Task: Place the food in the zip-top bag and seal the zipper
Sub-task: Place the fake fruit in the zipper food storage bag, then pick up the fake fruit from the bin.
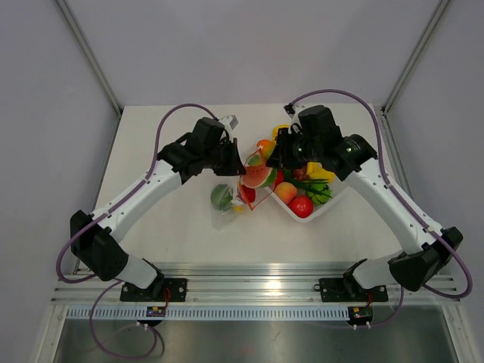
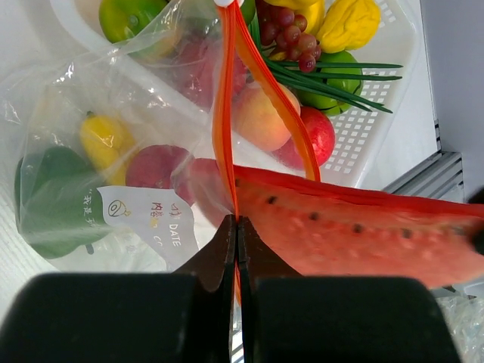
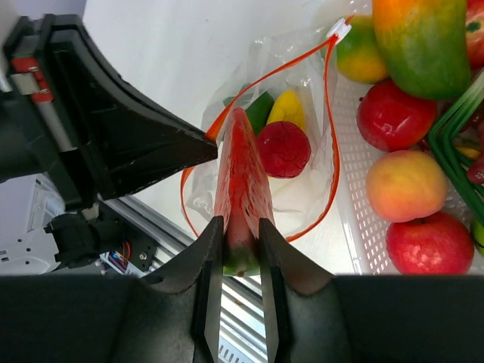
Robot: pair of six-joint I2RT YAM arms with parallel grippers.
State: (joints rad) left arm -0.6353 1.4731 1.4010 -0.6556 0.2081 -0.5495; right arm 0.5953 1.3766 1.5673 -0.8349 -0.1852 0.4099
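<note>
Red wedge-shaped watermelon-slice toy (image 3: 242, 170) poised at the mouth of the clear crinkly zip-top bag (image 2: 83, 91), ready for insertion.

Left gripper (image 2: 237, 224) pinched fully closed on the thin orange-red zipper strip (image 2: 222, 113), lifting one lip to keep the mouth agape. Right gripper (image 3: 240, 227) closed partway onto the slice's green rind end, tip aimed toward 8 o'clock into the opening. Bag at 9 o'clock of the white perforated plastic tray (image 2: 367, 140), holding green, yellow and dark-red toy pieces (image 3: 283, 147). Loose toy fruit (image 3: 408, 185) left in the tray. Zipper unsealed.
</note>
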